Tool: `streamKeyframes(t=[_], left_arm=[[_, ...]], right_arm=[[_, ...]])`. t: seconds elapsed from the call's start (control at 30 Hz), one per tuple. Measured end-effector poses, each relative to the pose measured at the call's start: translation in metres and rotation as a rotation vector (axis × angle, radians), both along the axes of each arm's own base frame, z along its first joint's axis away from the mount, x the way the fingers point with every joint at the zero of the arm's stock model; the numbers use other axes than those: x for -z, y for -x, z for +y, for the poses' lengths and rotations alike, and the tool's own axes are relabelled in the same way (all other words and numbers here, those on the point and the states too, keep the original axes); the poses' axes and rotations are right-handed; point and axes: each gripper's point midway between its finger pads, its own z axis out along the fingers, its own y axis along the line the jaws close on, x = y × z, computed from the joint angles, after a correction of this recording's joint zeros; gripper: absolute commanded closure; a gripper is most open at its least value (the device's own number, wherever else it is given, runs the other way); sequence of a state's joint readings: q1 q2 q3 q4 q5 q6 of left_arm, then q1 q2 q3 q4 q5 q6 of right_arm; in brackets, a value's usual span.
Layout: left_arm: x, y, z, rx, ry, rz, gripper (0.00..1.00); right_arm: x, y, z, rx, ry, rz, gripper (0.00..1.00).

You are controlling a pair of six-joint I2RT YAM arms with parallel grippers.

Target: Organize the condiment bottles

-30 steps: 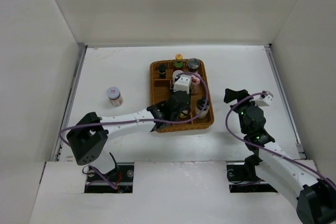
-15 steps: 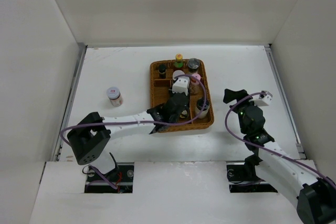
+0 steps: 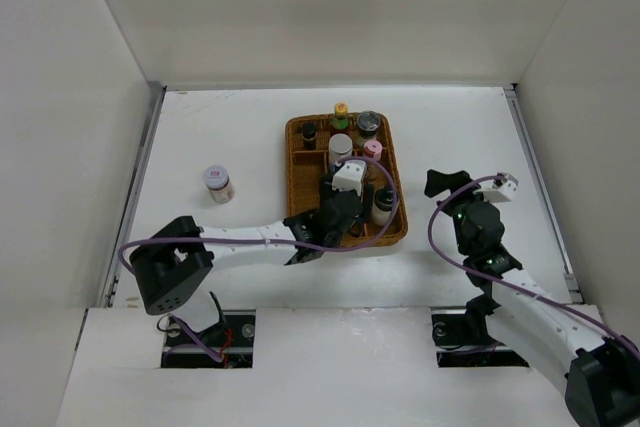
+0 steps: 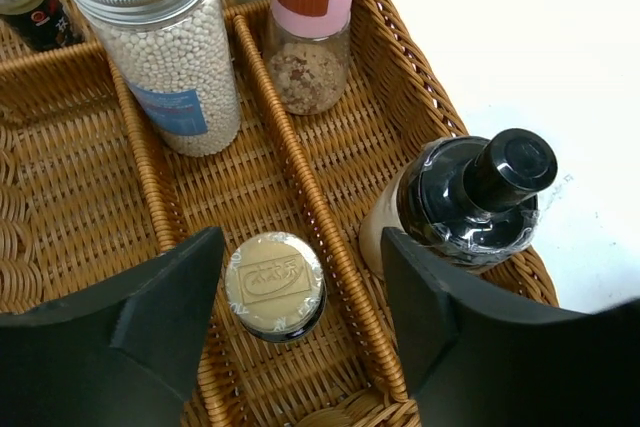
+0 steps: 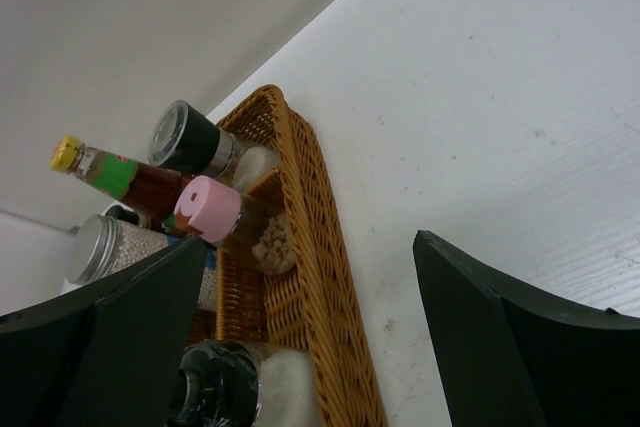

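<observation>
Looking down from the left wrist, a small dark jar with a gold lid [image 4: 275, 285] stands in the wicker tray [image 4: 70, 157], free between the open fingers of my left gripper [image 4: 303, 247]. Round it stand a black-capped white bottle [image 4: 480, 197], a pink-capped jar [image 4: 312, 27] and a silver-lidded jar [image 4: 160, 47]. In the top view my left gripper [image 3: 340, 212] hangs over the tray's near end. One condiment jar [image 3: 217, 183] stands alone on the table to the left. My right gripper [image 3: 470, 184] is open and empty, right of the tray.
The tray [image 3: 296, 172] has wicker dividers [image 4: 290, 147]. At its far end stand a yellow-capped bottle [image 3: 341, 109], a grey-capped bottle [image 3: 369, 122] and a small dark bottle [image 3: 309, 131]. White walls close in the table on three sides.
My left gripper has opened and has drawn back a little toward the near edge. The right arm has stayed still.
</observation>
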State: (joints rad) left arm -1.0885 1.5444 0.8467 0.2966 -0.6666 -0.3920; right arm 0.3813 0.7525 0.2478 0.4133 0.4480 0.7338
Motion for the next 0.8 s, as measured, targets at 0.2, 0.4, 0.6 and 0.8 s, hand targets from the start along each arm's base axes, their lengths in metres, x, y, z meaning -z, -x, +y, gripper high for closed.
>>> streamKeyframes(t=[0.2, 0.4, 0.6, 0.8], left_arm=[[-0.007, 0.001, 0.002, 0.0, 0.0, -0.01, 0.03], [-0.049, 0.007, 0.006, 0.017, 0.065, -0.067, 0.0], [-0.114, 0.003, 0.045, -0.074, 0.2, -0.164, 0.01], [-0.111, -0.029, 0.173, -0.416, 0.215, -0.172, 0.02]], right_arm=[[0.001, 0.0, 0.002, -0.006, 0.003, 0.003, 0.08], [0.003, 0.0, 0.002, -0.008, 0.008, 0.008, 0.08], [0.002, 0.0, 0.003, -0.008, 0.007, 0.007, 0.08], [0.001, 0.0, 0.002, -0.008, 0.006, 0.005, 0.08]])
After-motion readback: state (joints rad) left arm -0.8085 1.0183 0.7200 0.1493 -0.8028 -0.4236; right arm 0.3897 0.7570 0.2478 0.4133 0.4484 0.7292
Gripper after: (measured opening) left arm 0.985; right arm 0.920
